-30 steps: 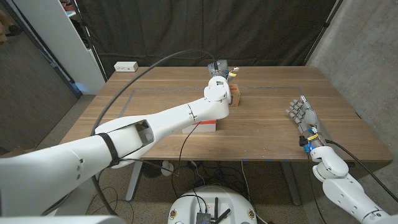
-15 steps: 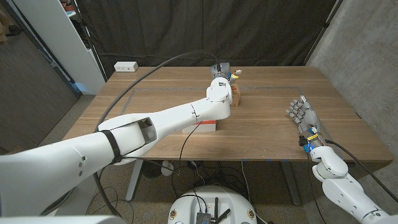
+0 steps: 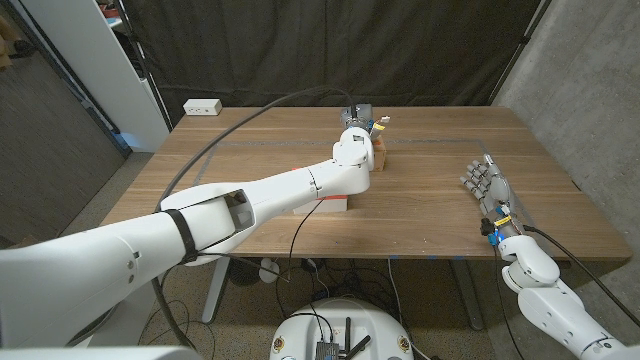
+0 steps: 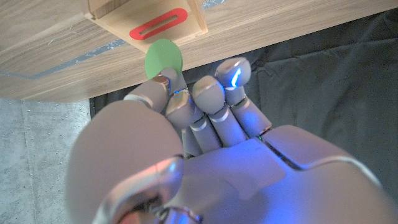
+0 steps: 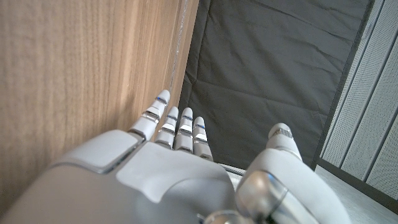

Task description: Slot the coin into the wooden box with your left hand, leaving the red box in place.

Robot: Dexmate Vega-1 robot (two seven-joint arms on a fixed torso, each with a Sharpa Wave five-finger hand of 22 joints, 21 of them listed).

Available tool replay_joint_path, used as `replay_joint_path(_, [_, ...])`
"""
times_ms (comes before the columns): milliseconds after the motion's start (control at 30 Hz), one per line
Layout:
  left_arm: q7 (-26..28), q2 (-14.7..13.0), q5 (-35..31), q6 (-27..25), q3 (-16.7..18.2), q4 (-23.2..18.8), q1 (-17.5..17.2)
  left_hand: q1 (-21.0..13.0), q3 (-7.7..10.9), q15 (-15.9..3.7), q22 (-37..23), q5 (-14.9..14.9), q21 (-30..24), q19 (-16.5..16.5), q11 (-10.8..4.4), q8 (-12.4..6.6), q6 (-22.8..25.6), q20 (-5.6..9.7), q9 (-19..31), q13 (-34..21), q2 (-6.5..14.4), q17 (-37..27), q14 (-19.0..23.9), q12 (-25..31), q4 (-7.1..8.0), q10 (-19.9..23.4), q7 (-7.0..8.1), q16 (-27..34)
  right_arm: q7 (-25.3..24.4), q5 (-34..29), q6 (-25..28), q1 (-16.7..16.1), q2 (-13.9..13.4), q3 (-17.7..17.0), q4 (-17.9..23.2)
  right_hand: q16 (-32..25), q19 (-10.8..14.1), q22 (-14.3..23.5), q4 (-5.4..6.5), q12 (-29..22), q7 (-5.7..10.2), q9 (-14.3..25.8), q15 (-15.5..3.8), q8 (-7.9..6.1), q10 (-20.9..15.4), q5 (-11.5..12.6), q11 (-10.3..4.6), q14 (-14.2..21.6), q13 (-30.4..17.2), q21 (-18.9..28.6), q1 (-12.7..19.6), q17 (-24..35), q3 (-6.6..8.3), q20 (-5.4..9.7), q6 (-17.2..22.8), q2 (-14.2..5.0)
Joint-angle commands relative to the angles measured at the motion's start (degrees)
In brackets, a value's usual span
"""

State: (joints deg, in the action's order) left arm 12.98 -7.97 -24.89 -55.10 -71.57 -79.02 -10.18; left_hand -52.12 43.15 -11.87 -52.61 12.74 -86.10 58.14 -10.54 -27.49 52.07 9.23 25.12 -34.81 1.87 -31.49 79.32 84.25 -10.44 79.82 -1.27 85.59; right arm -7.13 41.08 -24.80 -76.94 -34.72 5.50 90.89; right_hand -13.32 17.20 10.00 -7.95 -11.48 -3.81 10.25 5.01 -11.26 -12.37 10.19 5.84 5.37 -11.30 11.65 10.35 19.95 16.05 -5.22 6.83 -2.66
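Note:
A green coin is pinched at the fingertips of my left hand. It sits just beside the red-ringed slot in the top of the wooden box. In the head view my left hand hovers over the wooden box at the table's far middle. The red box lies nearer me, mostly hidden under my left forearm. My right hand stands on its edge at the right of the table, fingers apart and holding nothing; its fingers point along the tabletop.
A white power strip lies at the table's far left corner. A black cable arcs over my left arm. A dark curtain hangs behind the table, and a white cabinet stands at the far left.
My left hand has shifted slightly to the right above the wooden box, still pinching the coin. My right hand has not moved.

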Motion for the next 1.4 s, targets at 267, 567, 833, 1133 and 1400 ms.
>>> replay_joint_path(267, [0.2, 0.6, -1.9, 2.9, -0.1, 2.1, -0.8, -0.3, 0.19, -0.06, -0.3, 0.2, -0.5, -0.3, 0.03, -0.34, 8.7, 3.01, 0.5, -0.2, 0.1, -0.2, 0.5, 0.4, 0.11, -0.3, -1.18, 0.0, 0.2, 0.1, -0.7, 0.7, 0.5, 0.2, -0.8, -0.2, 0.3, 0.2, -0.11, -0.3, -0.17, 0.3, -0.11, 0.10, -0.4, -0.1, -0.09, 0.3, -0.3, -0.1, 0.0, 0.2, -0.10, 0.08, 0.5, -0.28])
replay_joint_path(567, [0.8, 1.1, -2.1, 3.7, 0.7, 3.2, -1.3, -0.3, 0.30, -0.06, -0.5, 0.3, -0.6, -0.4, 0.08, -0.17, 8.8, 2.99, 0.3, -0.1, 0.1, -0.2, 0.4, 0.4, 0.12, -0.3, -1.19, 0.0, -0.1, 0.1, 0.0, 0.7, 0.2, 0.3, -0.6, -0.2, 0.3, 0.2, -0.11, -0.3, -0.14, 0.3, -0.06, 0.09, -0.4, -0.1, -0.09, 0.3, -0.3, -0.1, 0.0, 0.2, -0.11, 0.06, 0.5, -0.28])
replay_joint_path(833, [1.0, 1.2, -2.3, 4.1, 1.0, 3.9, -1.5, -0.3, 0.21, -0.06, -0.3, 0.2, -0.5, -0.3, 0.03, -0.10, 8.8, 3.00, 0.4, -0.1, 0.1, -0.2, 0.3, 0.3, 0.13, -0.3, -1.15, -0.1, 0.0, -0.2, 0.1, 1.0, 0.0, 0.5, -0.9, -0.2, 0.3, 0.2, -0.11, -0.3, -0.13, 0.3, -0.09, 0.09, -0.4, -0.1, 0.01, 0.4, -0.3, -0.1, 0.0, 0.2, -0.12, 0.05, 0.5, -0.29])
replay_joint_path(1133, [0.6, 1.2, -2.2, 4.3, 1.2, 4.2, -1.6, -0.3, 0.32, -0.06, -0.6, 0.3, -0.5, -0.5, 0.07, -0.09, 8.8, 3.00, 0.5, 0.1, 0.0, -0.1, 0.4, 0.1, 0.07, -0.3, -1.17, -0.2, 0.0, -0.1, 0.3, 1.4, 0.1, 0.7, -1.3, -0.2, 0.3, 0.2, -0.11, -0.3, -0.05, 0.3, -0.09, 0.08, -0.4, -0.1, -0.17, 0.4, -0.3, -0.1, 0.0, 0.2, -0.13, 0.04, 0.5, -0.31])
replay_joint_path(1400, [0.2, 1.2, -1.9, 4.5, 1.4, 4.6, -1.8, -0.5, 0.28, -0.07, -0.5, 0.3, -0.5, -0.5, 0.12, 0.05, 8.9, 3.01, 0.4, 0.2, 0.0, -0.1, 0.4, 0.1, 0.04, -0.2, -1.17, -0.2, -0.4, -0.1, 0.5, 1.5, 0.2, 0.7, -1.2, -0.2, 0.3, 0.2, -0.11, -0.3, -0.12, 0.3, -0.10, 0.07, -0.4, -0.1, -0.09, 0.3, -0.3, -0.2, 0.0, 0.2, -0.13, 0.03, 0.6, -0.32])
